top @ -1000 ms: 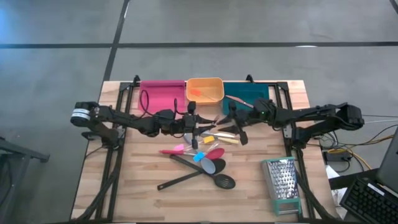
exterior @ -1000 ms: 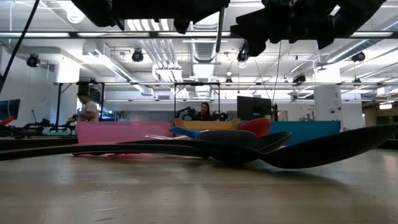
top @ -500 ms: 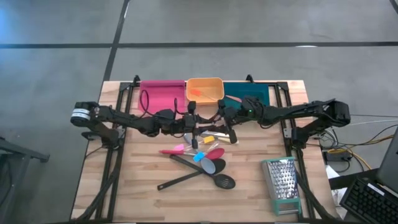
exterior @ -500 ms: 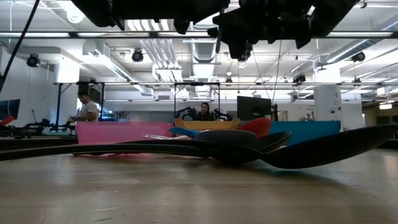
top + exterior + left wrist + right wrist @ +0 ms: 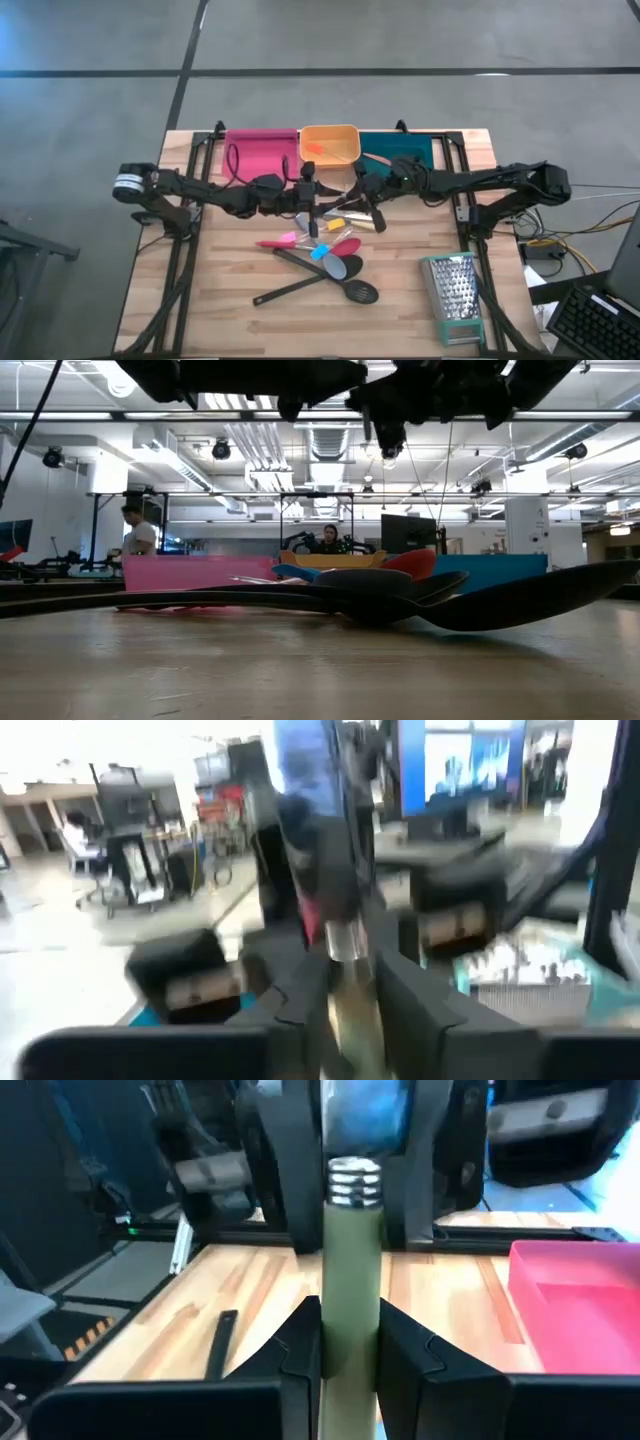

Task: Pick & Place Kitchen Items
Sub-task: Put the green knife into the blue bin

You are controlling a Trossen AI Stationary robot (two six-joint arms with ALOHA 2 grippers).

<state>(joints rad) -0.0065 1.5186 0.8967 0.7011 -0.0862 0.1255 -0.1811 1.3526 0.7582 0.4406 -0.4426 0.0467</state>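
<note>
**Entry 1, item in transfer.** We are logging 1 olive-handled utensil (image 5: 354, 1280) with a metal collar and a shiny metal blade. It is hanging in the air between the 2 grippers, above the middle of the table (image 5: 230, 300) and just in front of the orange bin (image 5: 330, 143).

**Entry 2, right gripper (image 5: 350, 1330).** It is reaching in from the right side, and its 2 fingers are pressing against the olive handle, gripping it.

**Entry 3, left gripper (image 5: 308, 196).** It is reaching in from the left and meeting the utensil's far end. Its wrist view is blurring here, so we cannot tell whether it is clamping the utensil or letting go.

**Entry 4, items lying loose.** We are counting these in a cluster on the wood just in front of the grippers:
- 1 pink spatula (image 5: 280, 241)
- 1 red spatula (image 5: 345, 246)
- 1 small blue piece (image 5: 322, 251)
- 1 grey spoon (image 5: 340, 267)
- 1 yellow piece (image 5: 338, 223)
- 1 black slotted spoon (image 5: 362, 292), nearest the front edge

**Entry 5, fixtures.** The pink bin (image 5: 262, 152), the orange bin and the teal bin (image 5: 400, 148) are sitting side by side along the back edge. The grater (image 5: 455, 295) is lying flat at the front right.
</note>
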